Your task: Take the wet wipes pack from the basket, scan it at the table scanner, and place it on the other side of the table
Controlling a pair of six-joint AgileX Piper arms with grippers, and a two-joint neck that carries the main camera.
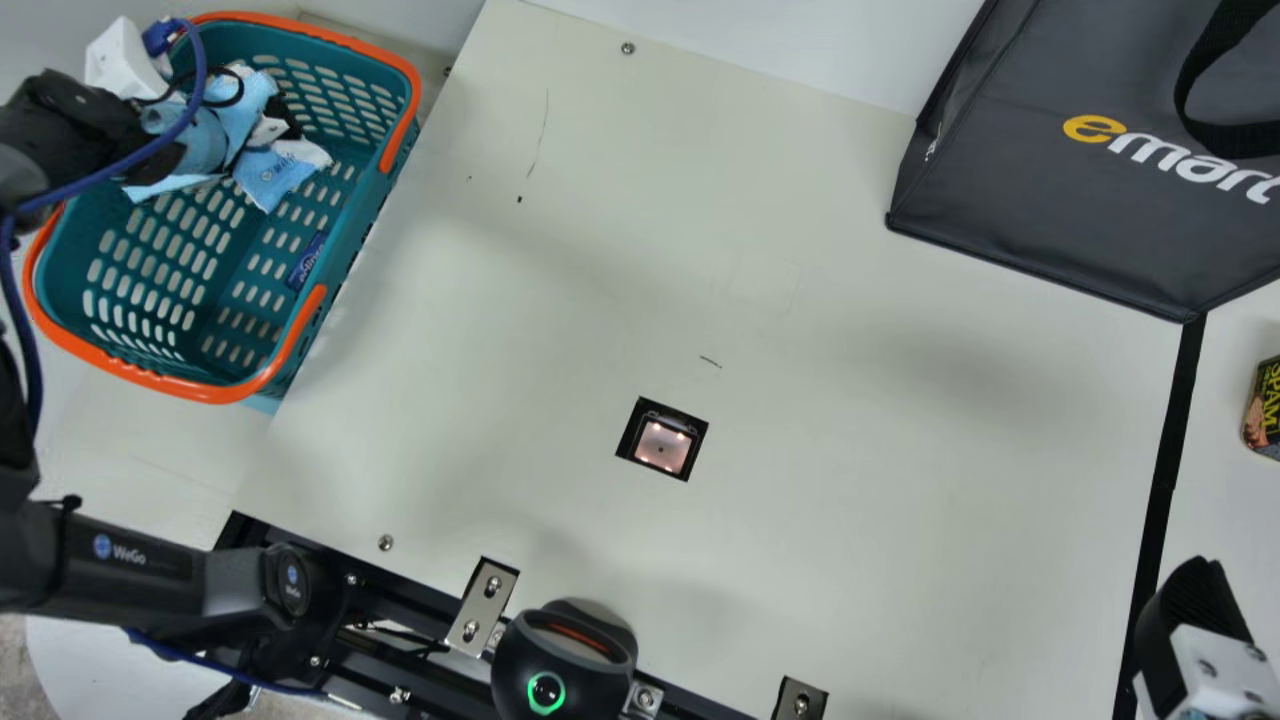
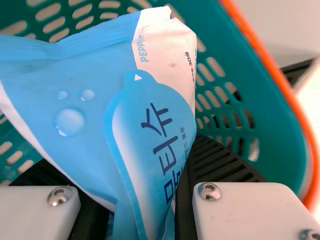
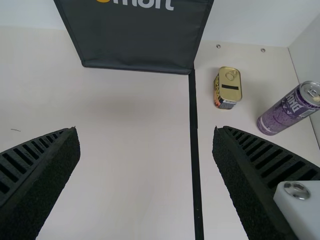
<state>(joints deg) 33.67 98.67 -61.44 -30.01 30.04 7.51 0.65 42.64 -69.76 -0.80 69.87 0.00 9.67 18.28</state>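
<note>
In the main view my left gripper (image 1: 122,62) is over the upper left part of the teal basket (image 1: 390,160), at the light blue wet wipes pack (image 1: 215,130). The left wrist view shows my left gripper (image 2: 145,205) closed on the crumpled wet wipes pack (image 2: 90,100), its upper part spreading beyond the fingers, basket walls around it. The scanner window (image 1: 661,445) is lit in the table (image 1: 850,450). My right gripper (image 1: 1195,620) is at the lower right edge in the main view; in the right wrist view, my right gripper (image 3: 147,132) has its fingers wide apart and empty.
A dark bag (image 1: 1050,180) stands at the far right. Beyond a black strip (image 1: 1165,490) are a small tin (image 3: 229,87) and a purple can (image 3: 287,111). A black rounded device (image 1: 565,665) with a green ring sits at the near table edge.
</note>
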